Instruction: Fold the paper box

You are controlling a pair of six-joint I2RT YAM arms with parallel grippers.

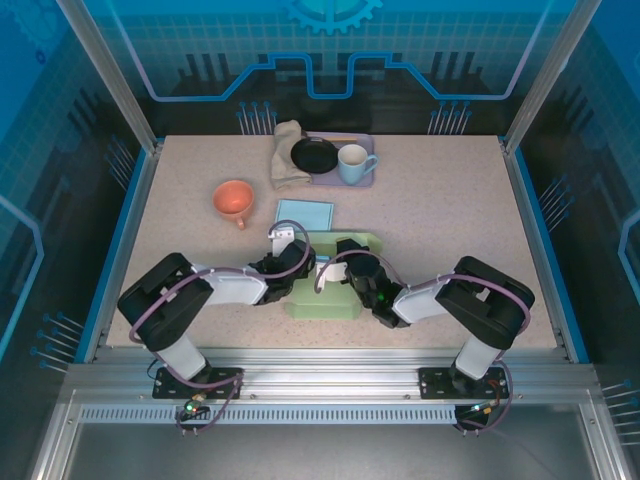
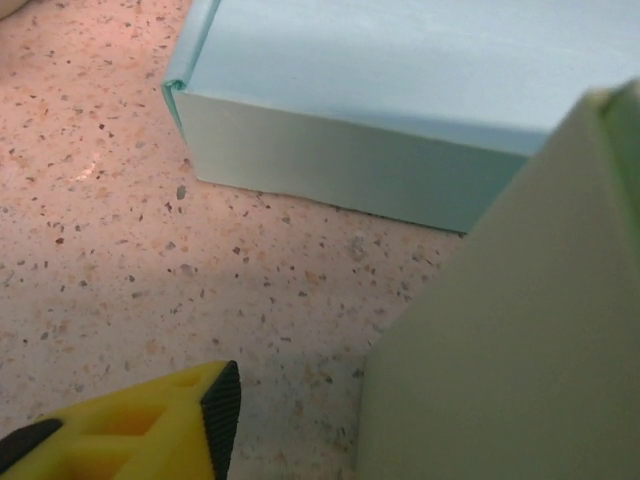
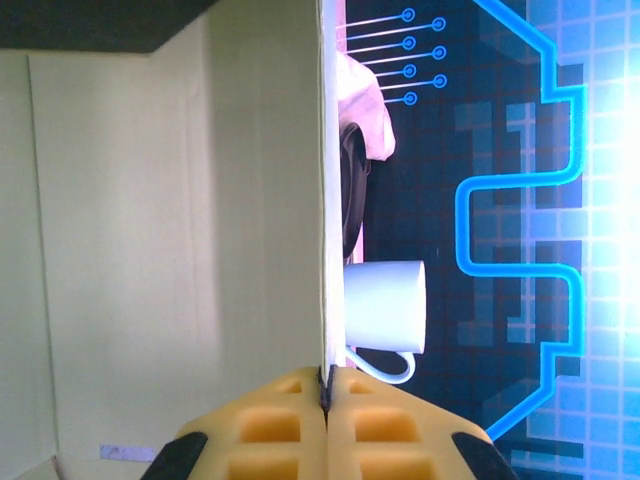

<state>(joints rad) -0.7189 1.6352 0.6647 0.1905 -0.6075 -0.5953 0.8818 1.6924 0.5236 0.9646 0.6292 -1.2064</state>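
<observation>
Yellow right gripper (image 3: 327, 395) pinches the green paper box (image 3: 180, 250); left gripper (image 1: 305, 268), I cannot tell. Speckled pink table (image 1: 450, 220), blue walls (image 1: 320, 60) at the top.

The overhead camera sits high behind the arms at the near edge, looking down over the whole table (image 1: 450, 200). The left wrist camera is low and very close to the tabletop, facing the side of the blue box (image 2: 330, 160) past a wall of the paper box (image 2: 520, 330), both also seen from overhead. The right wrist camera, rolled sideways, hugs the paper box and looks toward the far light-blue mug (image 3: 385, 305), shared with the overhead view.
</observation>
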